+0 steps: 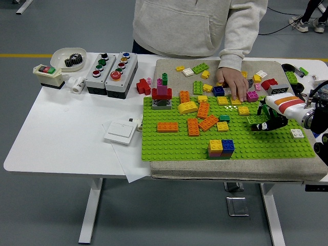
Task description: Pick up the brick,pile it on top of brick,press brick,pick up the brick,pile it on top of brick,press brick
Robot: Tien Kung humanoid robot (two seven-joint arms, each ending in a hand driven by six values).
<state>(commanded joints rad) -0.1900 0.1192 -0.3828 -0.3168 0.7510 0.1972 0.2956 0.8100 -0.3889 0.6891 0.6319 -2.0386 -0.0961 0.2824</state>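
The right hand (267,122) comes in from the right edge on a white and orange forearm, its black fingers curled down around a small green brick (254,120) that sits low over the right part of the green baseplate (179,146). The brick is a flat, studded piece, close in colour to the baseplate, and whether it touches the studs below cannot be told. The left hand is out of view.

Just beyond the right hand, toward the far side of the baseplate, a person's hand (233,84) rests with fingers down among loose bricks at the baseplate's far edge, the grey sleeve (241,36) reaching in from above. Under and beside that hand lie a blue brick (219,90), yellow bricks and a pink brick (251,96).

Near the front edge of the baseplate stands a low stack of yellow and blue bricks (221,148). Toward the baseplate's middle are several orange bricks (167,126) and a curved yellow piece (187,107). At its far left corner is a small red and pink tower (162,94) on a grey base.

The baseplate lies on a beige mat (169,69) on the white tabletop (61,133). Left of the baseplate sit a white wall switch (120,131) and, farther back, two grey button boxes (111,66). A white bowl (62,53) at the far left holds a black gear (75,60); next to it is a cream switch box (47,74).
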